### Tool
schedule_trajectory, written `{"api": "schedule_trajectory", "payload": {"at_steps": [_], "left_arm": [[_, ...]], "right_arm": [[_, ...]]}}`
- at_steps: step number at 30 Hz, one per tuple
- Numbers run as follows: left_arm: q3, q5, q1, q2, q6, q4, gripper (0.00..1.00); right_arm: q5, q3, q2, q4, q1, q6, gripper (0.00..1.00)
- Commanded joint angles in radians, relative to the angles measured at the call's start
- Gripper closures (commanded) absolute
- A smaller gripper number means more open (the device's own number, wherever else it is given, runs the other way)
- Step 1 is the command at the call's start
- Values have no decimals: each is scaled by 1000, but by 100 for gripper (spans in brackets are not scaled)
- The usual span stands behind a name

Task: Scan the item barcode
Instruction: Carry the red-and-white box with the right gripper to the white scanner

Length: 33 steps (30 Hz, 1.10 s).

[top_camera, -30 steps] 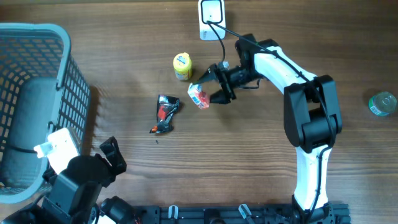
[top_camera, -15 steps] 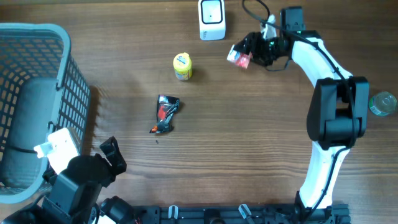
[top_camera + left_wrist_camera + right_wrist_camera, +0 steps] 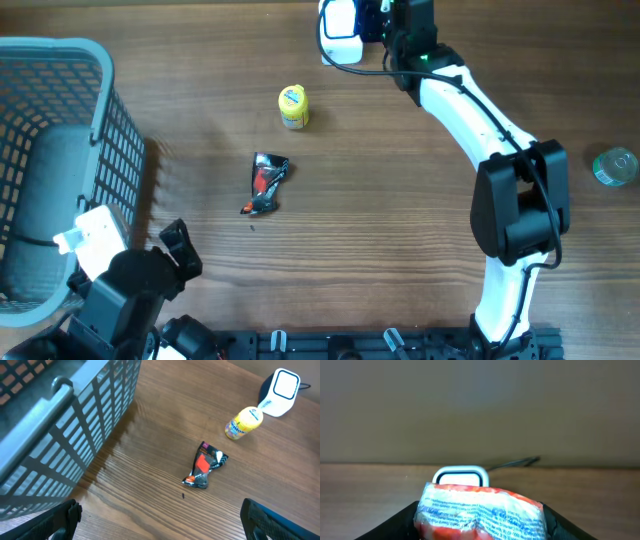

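Bent at the elbow, right tool (image 3: 480,529) holds packet (image 3: 480,507) before scanner (image 3: 460,475).

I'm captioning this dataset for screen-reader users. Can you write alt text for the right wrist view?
A red and white snack packet with blue print fills the lower centre, held by the right gripper, whose dark fingers frame it on both sides. Behind it a white barcode scanner stands on the wooden table, its cable trailing right, with a plain wall beyond.

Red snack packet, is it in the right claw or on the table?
In the right claw: the right wrist view shows the red snack packet between its dark fingers, in front of the white scanner.
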Motion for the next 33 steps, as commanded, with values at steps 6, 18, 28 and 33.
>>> {"api": "schedule_trajectory", "payload": {"at_steps": [6, 18, 28, 33], "left_arm": [[-6, -74, -1, 1, -2, 0, 0], [-6, -77, -1, 1, -2, 0, 0], [-6, -77, -1, 1, -2, 0, 0], [-6, -77, -1, 1, -2, 0, 0]], "right_arm": [[23, 16, 96, 216, 23, -56, 30], [114, 16, 257, 404, 101, -261, 29], [124, 16, 357, 554, 103, -279, 29], [138, 16, 381, 565, 102, -225, 29]]}}
